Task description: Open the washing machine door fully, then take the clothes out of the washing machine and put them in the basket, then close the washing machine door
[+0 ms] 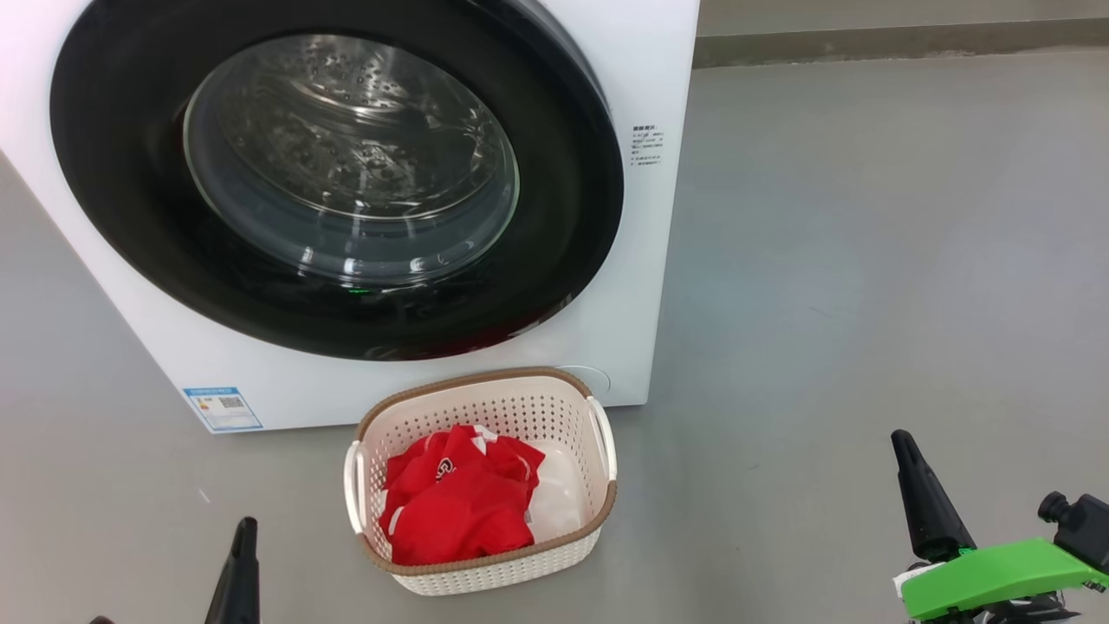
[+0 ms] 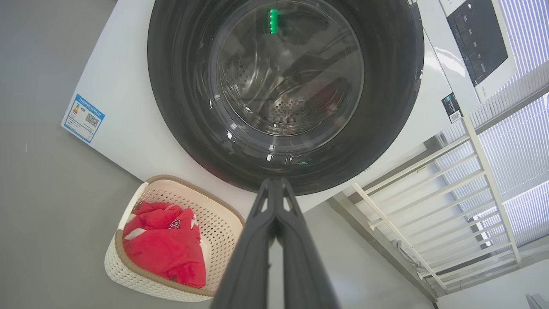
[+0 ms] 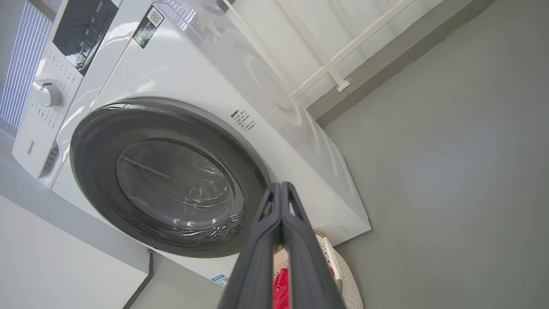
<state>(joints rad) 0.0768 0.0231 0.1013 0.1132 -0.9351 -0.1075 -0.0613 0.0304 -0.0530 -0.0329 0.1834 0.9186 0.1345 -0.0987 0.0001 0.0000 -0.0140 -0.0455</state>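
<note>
The washing machine [image 1: 658,260] stands ahead with its round black door [image 1: 130,217] flush against the front, the steel drum visible through the glass window [image 1: 346,156]. The cream basket [image 1: 598,511] sits on the floor just in front of it. Inside lie the red clothes [image 1: 459,503], also seen in the left wrist view as red clothes [image 2: 165,246] in the basket [image 2: 141,281]. My left gripper [image 1: 246,527] is low at the left, shut and empty [image 2: 275,183]. My right gripper [image 1: 901,440] is at the lower right, shut and empty [image 3: 281,186]. Both hang apart from the door.
Grey floor [image 1: 866,260] spreads open to the right of the machine. A blue sticker [image 1: 223,407] marks the machine's lower left front. A white railing [image 2: 429,193] and window blinds stand beside the machine. A control panel with a knob [image 3: 47,92] tops the washer.
</note>
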